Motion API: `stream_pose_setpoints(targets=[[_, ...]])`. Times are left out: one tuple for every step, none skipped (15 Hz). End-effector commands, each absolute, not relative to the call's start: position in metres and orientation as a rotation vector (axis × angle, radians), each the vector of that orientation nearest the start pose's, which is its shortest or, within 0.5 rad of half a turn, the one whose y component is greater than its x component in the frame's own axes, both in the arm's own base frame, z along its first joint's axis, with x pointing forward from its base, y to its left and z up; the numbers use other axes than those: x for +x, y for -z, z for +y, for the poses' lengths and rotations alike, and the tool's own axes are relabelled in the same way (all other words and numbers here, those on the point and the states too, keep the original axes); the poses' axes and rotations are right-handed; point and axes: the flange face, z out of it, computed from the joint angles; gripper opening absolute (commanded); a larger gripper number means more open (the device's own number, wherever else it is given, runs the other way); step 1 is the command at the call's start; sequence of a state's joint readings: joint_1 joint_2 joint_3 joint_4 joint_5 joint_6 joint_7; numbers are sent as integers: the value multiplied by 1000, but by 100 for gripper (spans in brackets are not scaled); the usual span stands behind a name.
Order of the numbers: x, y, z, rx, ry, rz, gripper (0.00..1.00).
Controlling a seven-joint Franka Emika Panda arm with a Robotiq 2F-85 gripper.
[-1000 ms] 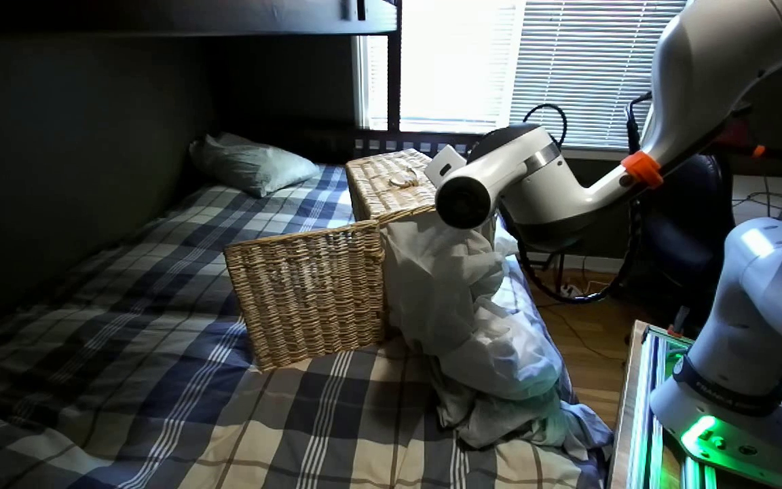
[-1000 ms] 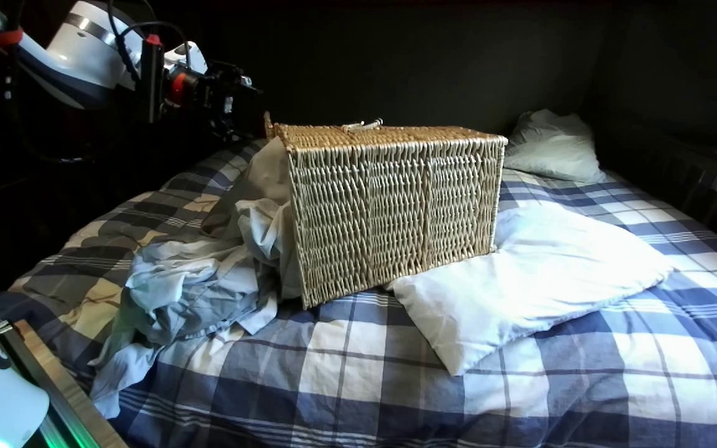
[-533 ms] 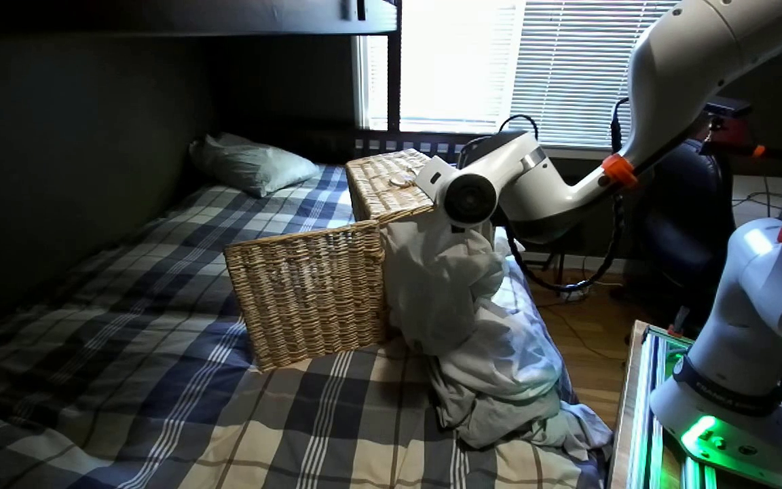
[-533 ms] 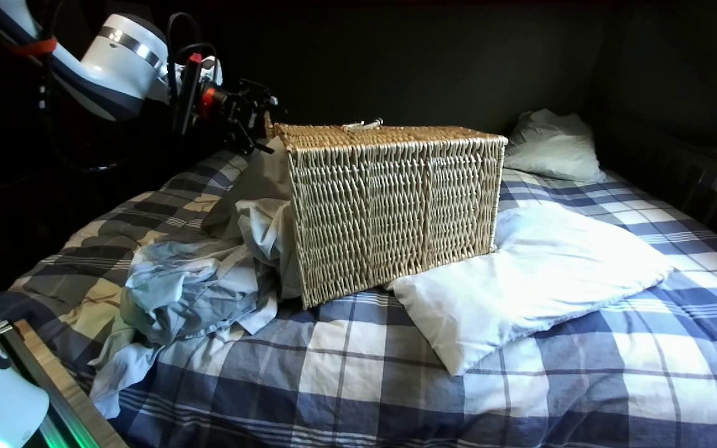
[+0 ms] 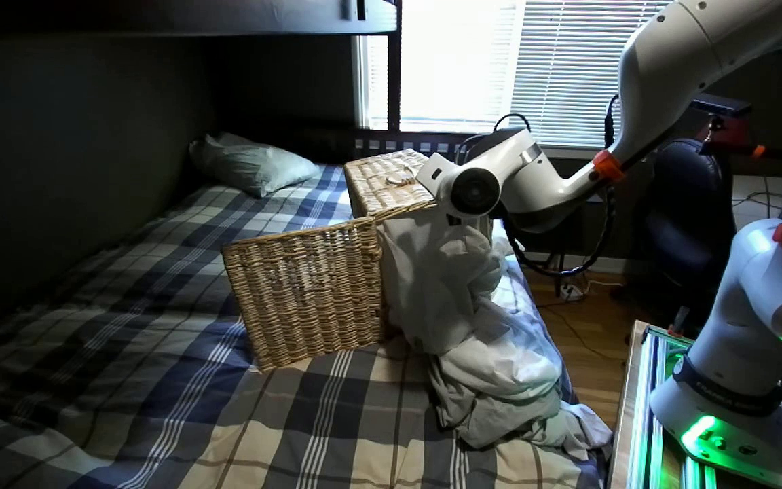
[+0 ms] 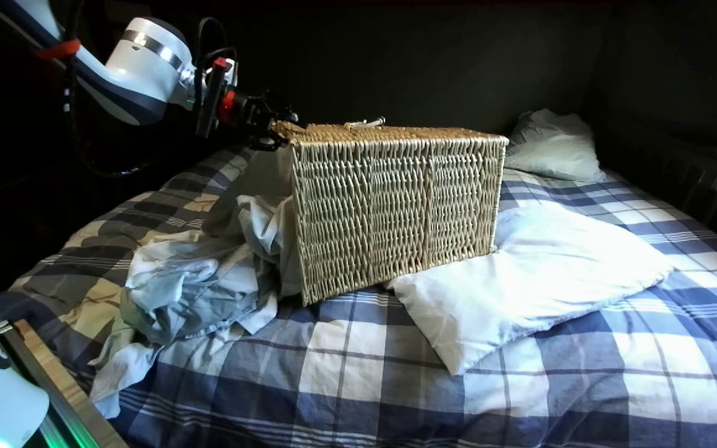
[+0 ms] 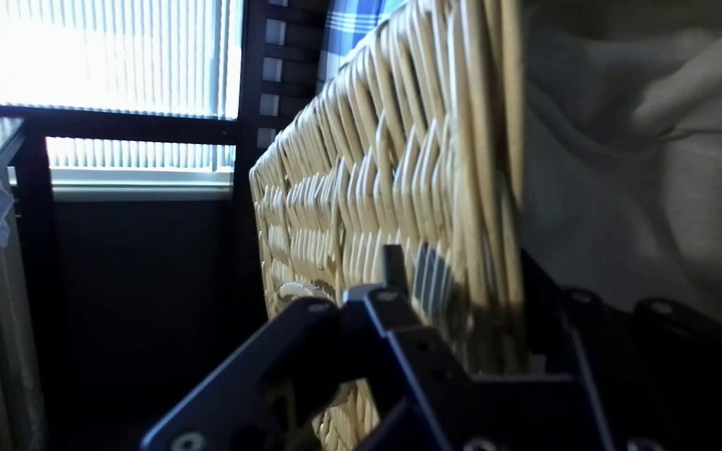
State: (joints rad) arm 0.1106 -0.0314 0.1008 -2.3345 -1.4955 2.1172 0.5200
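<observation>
A wicker basket [image 5: 391, 183] [image 6: 396, 199] lies on its side on the bed, its wicker lid [image 5: 306, 292] swung outward. White cloth [image 5: 499, 360] [image 6: 196, 286] spills from its mouth. My gripper [image 6: 289, 130] [image 7: 461, 263] straddles the basket's upper rim [image 7: 480, 156], partly closed. One finger [image 7: 393, 266] stands over the outer face, its shadow falling beside it on the wicker, so a gap seems to remain there. The opposite finger [image 7: 543, 300] lies along the inside of the rim, close to or touching it. My wrist hides the fingers in an exterior view.
A white pillow [image 6: 545, 280] lies partly under the basket's far end, and another pillow [image 5: 255, 166] rests near the wall. A bunk frame [image 5: 174, 17] overhangs the bed. A ring-shaped handle [image 7: 298, 290] sits on the basket's upper face.
The arm has moved forward to the basket's rim, and the fingers have come closer together around it. The basket's near upper edge has lifted and shifted slightly.
</observation>
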Motion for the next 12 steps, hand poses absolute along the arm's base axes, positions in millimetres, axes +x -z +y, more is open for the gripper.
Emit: stream_pose_setpoints(targets=[[513, -360, 59, 1876, -332, 723, 13], [512, -365, 61, 1889, -336, 718, 6], [512, -372, 62, 1895, -345, 709, 2], [510, -385, 63, 1909, -338, 688, 4], [507, -400, 65, 1924, -342, 670, 5], [505, -415, 67, 1939, -354, 651, 3], [500, -437, 69, 1959, -376, 642, 4], [495, -456, 71, 1985, -387, 634, 4], [491, -471, 72, 2015, -395, 617, 4], [488, -486, 72, 2041, -404, 604, 4], [483, -502, 73, 2060, -414, 590, 4], [479, -518, 73, 2093, -423, 572, 4]])
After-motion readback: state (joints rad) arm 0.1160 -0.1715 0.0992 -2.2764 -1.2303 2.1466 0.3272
